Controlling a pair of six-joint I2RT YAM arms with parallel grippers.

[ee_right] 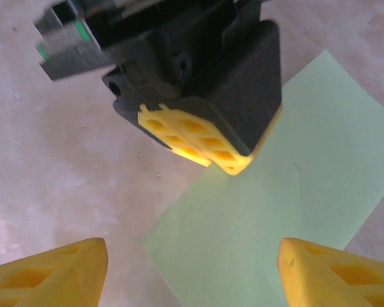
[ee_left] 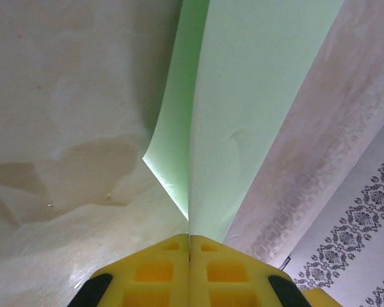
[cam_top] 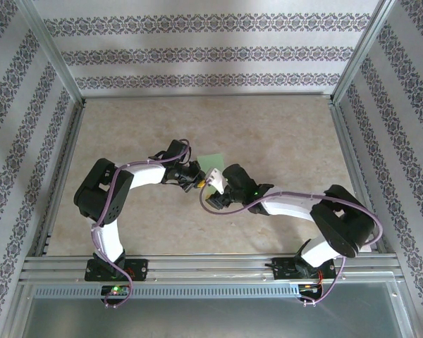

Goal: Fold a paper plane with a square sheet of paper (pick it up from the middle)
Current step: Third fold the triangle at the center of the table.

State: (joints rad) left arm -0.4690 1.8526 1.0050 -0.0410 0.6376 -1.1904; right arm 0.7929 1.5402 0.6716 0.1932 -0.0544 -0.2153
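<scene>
Where the square sheet of paper (ee_left: pixel 256 96) lies on the bench (cam_top: pixel 282 134), you find the left gripper (ee_left: pixel 190 246) with jaws shut on it (paper buckled upward); your right gripper (ee_right: pixel 192 268) hovers close by, jaws apart.

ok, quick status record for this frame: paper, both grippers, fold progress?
paper: square sheet of paper, light green, on the table
left gripper: left gripper shut on the sheet, which bends up at the pinch
right gripper: right gripper open, fingers wide apart, facing the sheet, holding nothing
fold progress: no plane shape yet
lifted off the table: cannot tell
</scene>
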